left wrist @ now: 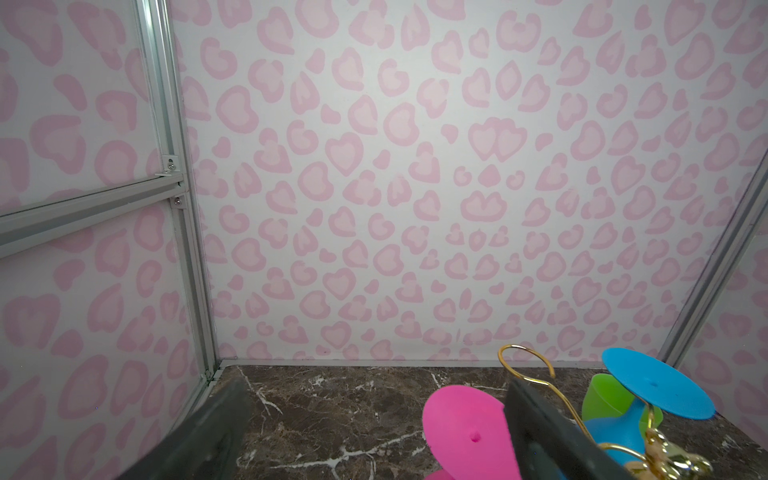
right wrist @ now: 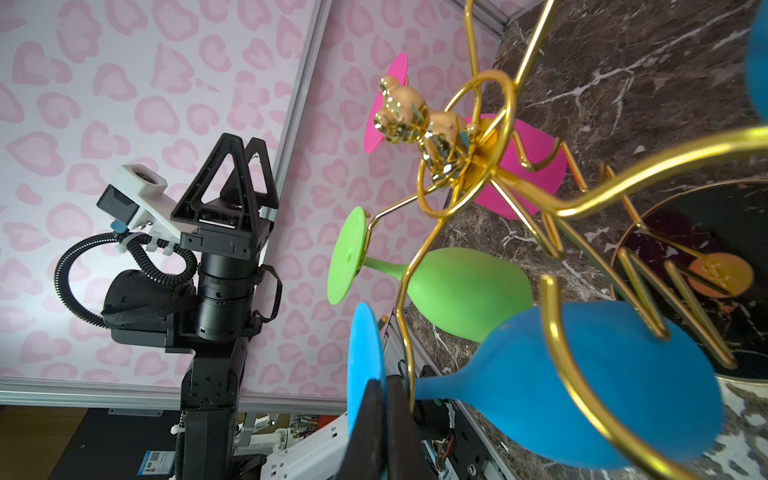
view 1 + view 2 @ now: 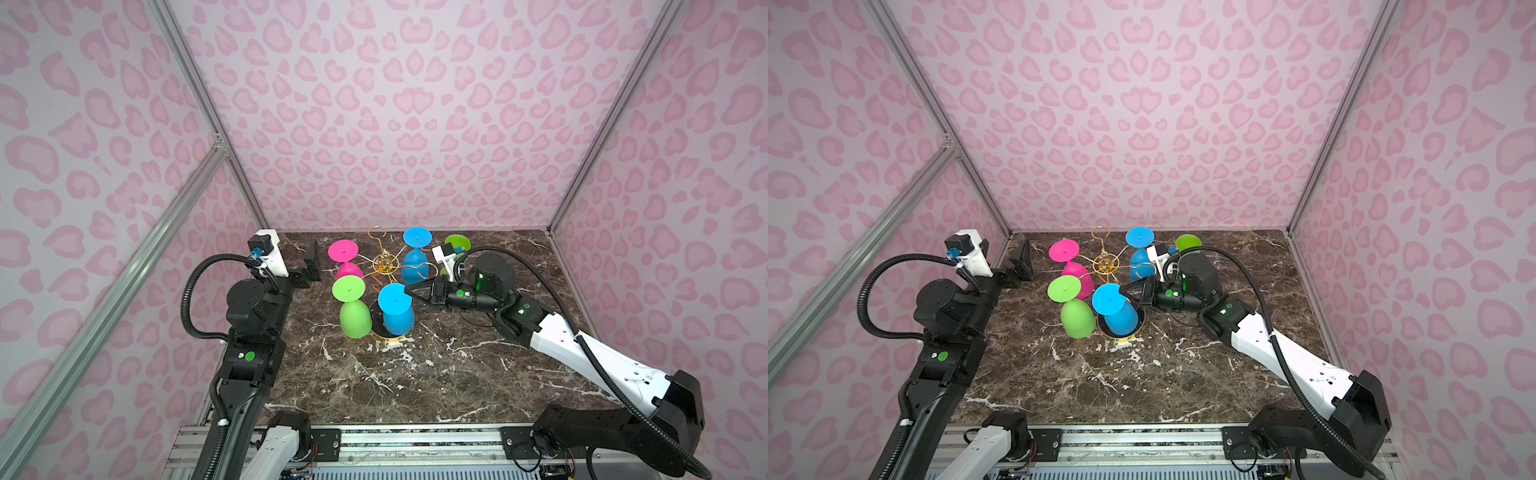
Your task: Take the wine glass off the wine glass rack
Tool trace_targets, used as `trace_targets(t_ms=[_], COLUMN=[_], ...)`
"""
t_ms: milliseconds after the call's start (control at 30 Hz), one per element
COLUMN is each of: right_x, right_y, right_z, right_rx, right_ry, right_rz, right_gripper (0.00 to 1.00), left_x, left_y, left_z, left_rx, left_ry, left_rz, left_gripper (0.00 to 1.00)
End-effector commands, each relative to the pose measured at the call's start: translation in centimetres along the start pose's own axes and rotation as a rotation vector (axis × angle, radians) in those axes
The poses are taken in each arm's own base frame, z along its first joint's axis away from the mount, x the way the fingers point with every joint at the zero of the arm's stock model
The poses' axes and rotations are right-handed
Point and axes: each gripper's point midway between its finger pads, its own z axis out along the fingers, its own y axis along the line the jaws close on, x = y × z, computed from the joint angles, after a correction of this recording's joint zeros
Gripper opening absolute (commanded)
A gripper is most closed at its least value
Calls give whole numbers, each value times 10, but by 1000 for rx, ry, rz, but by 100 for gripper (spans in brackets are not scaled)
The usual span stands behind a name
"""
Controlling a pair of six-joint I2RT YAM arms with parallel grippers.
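Walls: pale panels with pink heart-spot print, on a metal frame; they close three sides.
Surface: dark brown marble with white veins.
Right arm: reaches in low from the near right, its wrist rolled on its side next to the rack.
Left arm: stands at the left edge, clear of the glasses.
Wine glass rack: gold wire, mid-surface toward the back. Its arms spread from a central hub above a round black base. Two loops are bare, one at the back and one on the right.
Near blue wine glass: hangs foot-up in the nearest loop, bowl over the base.
Green wine glass: hangs foot-up, just left of the blue one.
Pink wine glass: hangs at the back left.
Far blue wine glass: hangs at the back right.
Second green glass: off the rack at the back right, partly hidden by the right wrist; its pose is unclear.
Left gripper: fingers spread wide, holding nothing, close to the pink foot.
Right gripper: fingers pressed together, nipping the foot of the near blue glass at its edge.
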Motion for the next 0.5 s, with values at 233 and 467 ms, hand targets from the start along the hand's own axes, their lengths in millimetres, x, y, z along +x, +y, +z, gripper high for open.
trace_targets(t_ms=[233,467], right_x=[-4,-7], right_y=[8,15], right_z=[1,-1], right_rx=[-43,-57], right_ry=[-17,-29], right_rz=[27,32], right_gripper=[0,0], left_x=[-9,-9], left_y=[0,0], left_z=[-4,-6], left_rx=[2,2], left_ry=[-37,-41], left_rz=[8,6], left_gripper=[97,97])
